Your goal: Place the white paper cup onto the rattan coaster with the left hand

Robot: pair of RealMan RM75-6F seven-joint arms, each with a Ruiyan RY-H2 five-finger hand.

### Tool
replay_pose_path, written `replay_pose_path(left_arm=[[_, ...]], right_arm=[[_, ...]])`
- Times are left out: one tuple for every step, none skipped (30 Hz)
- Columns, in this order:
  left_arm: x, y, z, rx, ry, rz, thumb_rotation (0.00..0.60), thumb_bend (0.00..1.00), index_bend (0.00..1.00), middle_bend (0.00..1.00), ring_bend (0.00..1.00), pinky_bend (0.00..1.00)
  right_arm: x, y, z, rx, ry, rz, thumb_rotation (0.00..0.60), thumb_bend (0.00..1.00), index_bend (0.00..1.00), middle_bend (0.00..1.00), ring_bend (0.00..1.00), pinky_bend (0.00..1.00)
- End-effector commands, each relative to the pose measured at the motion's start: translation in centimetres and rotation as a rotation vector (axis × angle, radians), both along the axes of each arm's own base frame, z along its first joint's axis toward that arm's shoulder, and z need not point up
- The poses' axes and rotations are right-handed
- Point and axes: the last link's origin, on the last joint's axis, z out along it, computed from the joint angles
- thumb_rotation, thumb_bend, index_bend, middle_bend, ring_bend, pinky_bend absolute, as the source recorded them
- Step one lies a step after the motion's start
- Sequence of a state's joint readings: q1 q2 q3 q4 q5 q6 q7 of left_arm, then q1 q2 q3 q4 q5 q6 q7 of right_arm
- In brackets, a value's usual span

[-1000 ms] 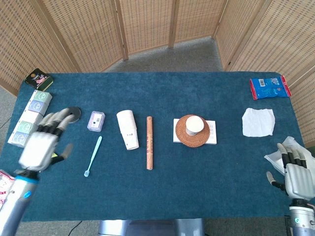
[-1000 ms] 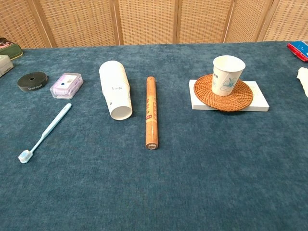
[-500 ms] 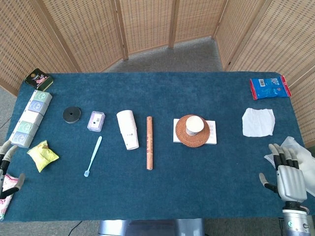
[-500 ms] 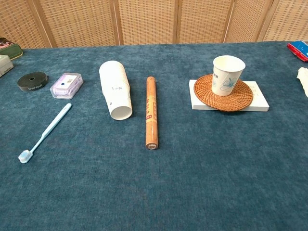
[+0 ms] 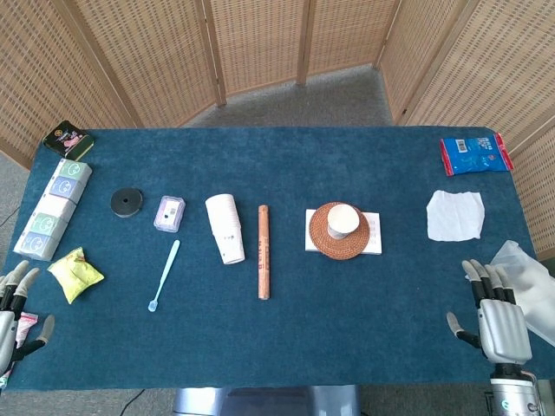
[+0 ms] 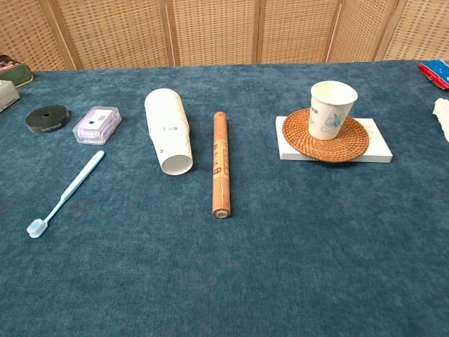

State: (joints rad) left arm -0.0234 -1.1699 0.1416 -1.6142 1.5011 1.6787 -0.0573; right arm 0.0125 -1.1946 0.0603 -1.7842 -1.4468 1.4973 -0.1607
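Backdrop: woven rattan folding screens [image 5: 260,39] behind a desk [image 5: 286,338] covered in blue carpet-like cloth.
Landmark: rattan coaster [image 6: 325,134], resting on a flat white pad [image 6: 379,144] right of the desk's middle.
White paper cup: the white paper cup [image 6: 332,109] with a blue floral print stands upright on the rattan coaster, mouth up.
Left of the coaster: a brown wooden stick [image 6: 221,163] lies lengthwise; beyond it a stack of paper cups [image 6: 168,139] lies on its side, then a light blue toothbrush [image 6: 65,193], a small clear box with a purple insert [image 6: 97,124], and a black tape roll [image 6: 46,118].
Far left of the coaster: a row of small white boxes [image 5: 54,208], a dark tin [image 5: 68,139], and a yellow packet [image 5: 75,273] near the desk edge.
Right of the coaster: a white tissue [image 5: 454,215] and a blue snack bag [image 5: 473,155] toward the far corner.
Left hand: left hand [image 5: 12,303] at the near left corner, well apart from the coaster, fingers spread, holding nothing.
Right hand: right hand [image 5: 496,312] at the near right edge, fingers apart and empty, beside a clear plastic bag [image 5: 529,273].
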Motion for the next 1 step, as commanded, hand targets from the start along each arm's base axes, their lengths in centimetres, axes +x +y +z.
replay_pose_path(left_arm=[[-0.22,-0.08,-0.19,-0.009,0.003,0.01,0.54,0.48,0.0,0.0,0.0,0.0]], right_arm=[[0.19,0.14,0.07,0.001,0.004,0.005,0.6,0.36,0.0,0.0,0.0,0.0]])
